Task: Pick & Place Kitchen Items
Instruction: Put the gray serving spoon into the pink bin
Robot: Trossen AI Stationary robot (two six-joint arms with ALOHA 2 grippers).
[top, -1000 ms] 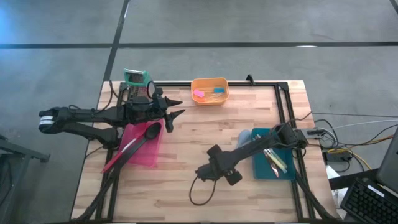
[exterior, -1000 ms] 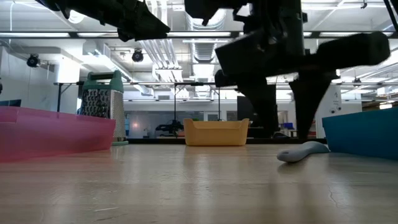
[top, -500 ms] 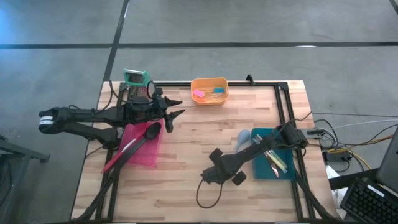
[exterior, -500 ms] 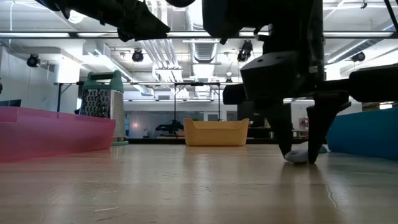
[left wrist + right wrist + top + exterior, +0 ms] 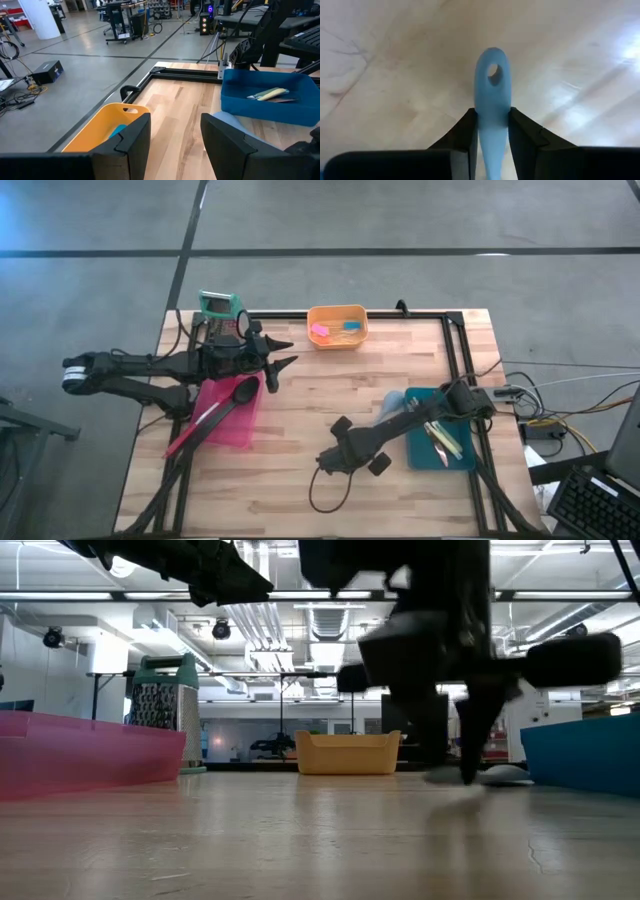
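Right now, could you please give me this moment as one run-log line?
right hand: shut on pale-blue spoon handle, at table | left hand: open, empty, above pink tray | blue tray: holds cutlery

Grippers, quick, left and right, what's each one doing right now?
Left gripper: open, holding nothing, up beside the orange tub.
Right gripper: shut on the pale-blue spoon, gripping its handle over the table.

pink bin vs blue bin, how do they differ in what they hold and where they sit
The pink bin sits on the table's left side and holds a long black spoon. The blue bin sits at the right edge and holds slim pale cutlery. Pink looks translucent, blue opaque. Both are shallow rectangular bins on the wooden table.
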